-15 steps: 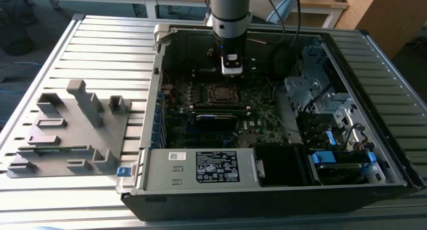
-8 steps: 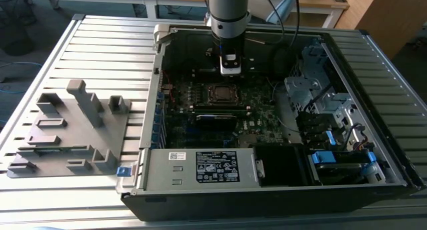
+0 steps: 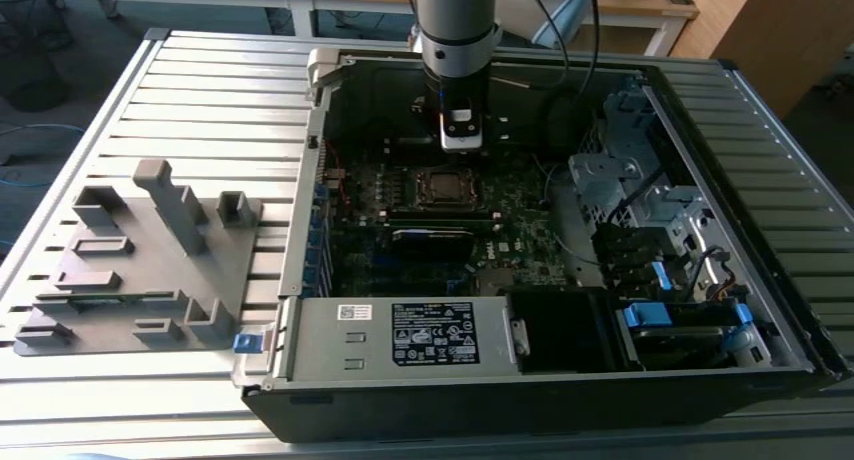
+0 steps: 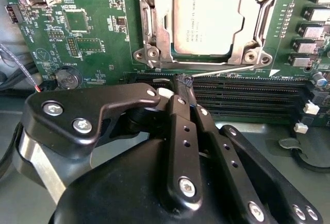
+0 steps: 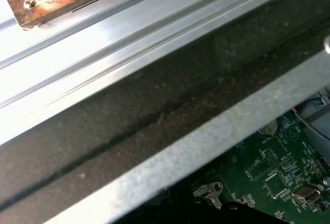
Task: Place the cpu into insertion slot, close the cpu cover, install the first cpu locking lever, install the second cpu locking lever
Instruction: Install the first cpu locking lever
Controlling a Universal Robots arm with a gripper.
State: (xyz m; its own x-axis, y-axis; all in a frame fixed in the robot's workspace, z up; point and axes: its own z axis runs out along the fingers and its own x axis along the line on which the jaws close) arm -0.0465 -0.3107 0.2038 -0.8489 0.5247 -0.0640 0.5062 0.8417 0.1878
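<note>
Pinching locking lever (image 4: 221, 72) end, tool (image 4: 184, 83) narrow; cpu (image 4: 206, 20) seated under cpu cover (image 4: 162, 23) (cover down).

An open computer case (image 3: 300, 190) lay on a slatted metal surface (image 3: 200, 90), with its dark green motherboard (image 3: 523, 235) exposed. Beside the case, on the exterior view's left, sat a grey moulded fixture (image 3: 134, 270) with upright posts. A silvery power supply (image 3: 400, 332) with a printed label sat along the case's edge nearest the camera, and blue tabs (image 3: 651, 314) were near it toward the exterior view's right. In the second wrist view, long black memory slots (image 4: 247, 96) ran across the board, and a thin wire (image 4: 31, 82) reached its edge.
</note>
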